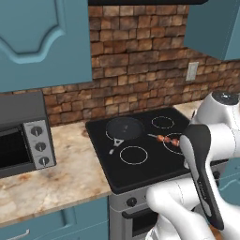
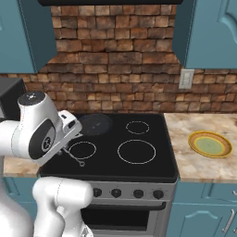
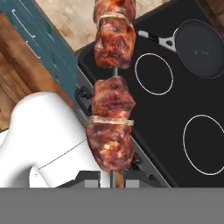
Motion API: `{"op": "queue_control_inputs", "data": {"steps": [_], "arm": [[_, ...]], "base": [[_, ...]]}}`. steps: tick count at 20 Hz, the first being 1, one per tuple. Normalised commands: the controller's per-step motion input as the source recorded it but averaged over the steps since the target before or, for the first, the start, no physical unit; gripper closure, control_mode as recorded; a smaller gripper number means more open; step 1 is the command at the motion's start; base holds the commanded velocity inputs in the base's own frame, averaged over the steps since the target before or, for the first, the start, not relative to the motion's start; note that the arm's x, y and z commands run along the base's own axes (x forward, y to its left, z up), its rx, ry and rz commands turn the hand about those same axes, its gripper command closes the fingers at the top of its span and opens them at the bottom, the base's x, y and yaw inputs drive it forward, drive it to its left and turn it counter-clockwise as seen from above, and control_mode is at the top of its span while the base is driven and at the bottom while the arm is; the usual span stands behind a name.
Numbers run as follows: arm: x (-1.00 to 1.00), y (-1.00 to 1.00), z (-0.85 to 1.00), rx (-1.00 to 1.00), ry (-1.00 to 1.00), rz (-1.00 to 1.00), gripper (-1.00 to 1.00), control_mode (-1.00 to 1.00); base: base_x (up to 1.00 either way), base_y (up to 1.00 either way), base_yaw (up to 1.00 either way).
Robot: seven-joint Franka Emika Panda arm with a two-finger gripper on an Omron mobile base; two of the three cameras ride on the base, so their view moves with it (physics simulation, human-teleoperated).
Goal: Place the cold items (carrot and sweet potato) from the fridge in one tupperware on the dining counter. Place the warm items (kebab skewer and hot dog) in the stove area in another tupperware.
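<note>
White arm folded over the black cooktop (image 1: pixel 140 159), end effector (image 3: pixel 114 177) clamped on the kebab skewer (image 3: pixel 113 87)

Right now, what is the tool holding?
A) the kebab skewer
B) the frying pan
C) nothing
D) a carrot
A: in the hand view the kebab skewer, with its browned meat pieces, rises from the shut tool, above the cooktop.

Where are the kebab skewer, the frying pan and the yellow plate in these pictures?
kebab skewer (image 3: pixel 112 105), hand view, on the middle meat piece.
frying pan (image 1: pixel 124 127), left base view, on the middle of its dark bowl.
yellow plate (image 2: pixel 210 144), right base view, on its greenish centre.
</note>
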Motion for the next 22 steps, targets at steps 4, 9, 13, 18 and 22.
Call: {"op": "queue_control_inputs", "data": {"steps": [4, 9, 13, 18, 22], "arm": [[0.00, 0.00, 0.00, 0.00, 0.00, 0.00, 1.00, 1.00], [0.00, 0.00, 0.00, 0.00, 0.00, 0.00, 1.00, 1.00], [0.00, 0.00, 0.00, 0.00, 0.00, 0.00, 1.00, 1.00], [0.00, 0.00, 0.00, 0.00, 0.00, 0.00, 1.00, 1.00], [0.00, 0.00, 0.00, 0.00, 0.00, 0.00, 1.00, 1.00]], "base": [[-0.26, 0.00, 0.06], [-0.94, 0.00, 0.56], [-1.00, 0.24, 0.72], [-0.80, 0.31, 0.86], [-0.39, 0.32, 0.99]]}}
